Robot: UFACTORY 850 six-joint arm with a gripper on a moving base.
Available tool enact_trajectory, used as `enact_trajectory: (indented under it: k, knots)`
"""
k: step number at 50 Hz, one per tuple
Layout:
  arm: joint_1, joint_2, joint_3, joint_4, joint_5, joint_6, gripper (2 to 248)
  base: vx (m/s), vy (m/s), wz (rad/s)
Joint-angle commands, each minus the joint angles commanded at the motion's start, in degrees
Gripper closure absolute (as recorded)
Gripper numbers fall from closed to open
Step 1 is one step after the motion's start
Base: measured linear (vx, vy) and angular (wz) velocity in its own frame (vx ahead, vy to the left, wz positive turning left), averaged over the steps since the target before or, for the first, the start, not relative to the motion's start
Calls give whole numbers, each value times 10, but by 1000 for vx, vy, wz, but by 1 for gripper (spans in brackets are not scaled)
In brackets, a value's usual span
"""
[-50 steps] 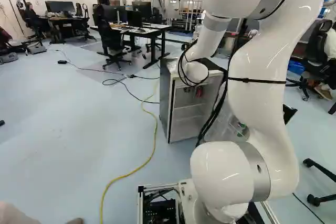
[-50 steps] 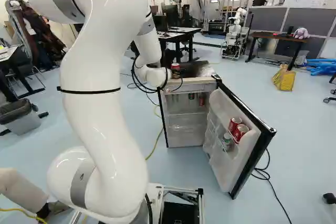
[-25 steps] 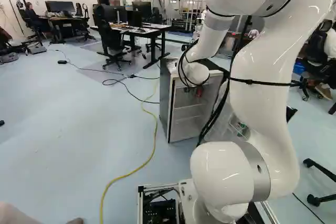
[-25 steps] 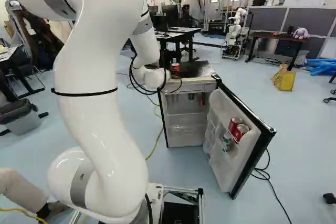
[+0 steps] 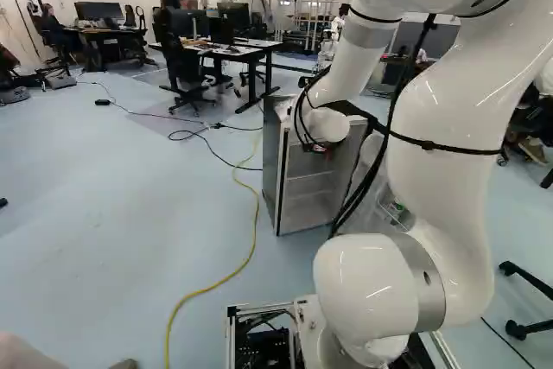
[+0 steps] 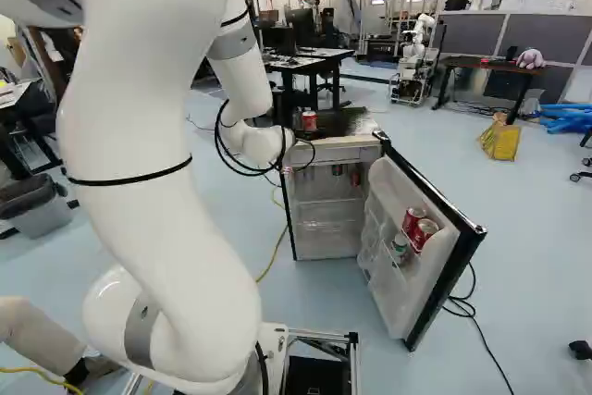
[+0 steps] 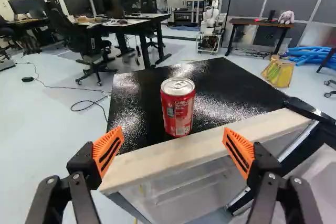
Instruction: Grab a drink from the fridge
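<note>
And the fridge [image 7: 231, 90] door [image 6: 394, 302] is open! Jaws wide apart, holding nothing, facing a red can [image 7: 177, 109] upright on the fridge top; the drink already grabbed and let go. Moving in, gripping and lifting look to be done.

There is one small box-shaped fridge with a black top [image 7: 226, 80]. On it stands one red cylindrical metal can [image 7: 177, 109]. Its open door holds two red cylindrical metal cans [image 6: 425, 232] and one green-and-white cylindrical container [image 6: 400, 247]. Inside it, high up, show two small cylindrical containers [image 6: 355, 176], one dark, one red. Beyond it are one yellow bag-like bundle [image 7: 279, 73] and another robot [image 7: 212, 17], white and jointed, just one.
</note>
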Motion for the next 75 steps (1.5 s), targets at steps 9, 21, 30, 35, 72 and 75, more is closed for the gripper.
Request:
enact_trajectory:
  k: [9,21,30,35,72,75]
  knots:
    - [4,25,29,0,0,0,3,0,0,0]
    - [3,58,65,0,0,0,3,0,0,0]
    - [-8,78,87,0,0,0,3,0,0,0]
    - [-16,88,97,0,0,0,3,0,0,0]
    - [-89,130,101,0,-20,0,3,0,0,0]
    - [-95,132,99,0,-27,0,3,0,0,0]
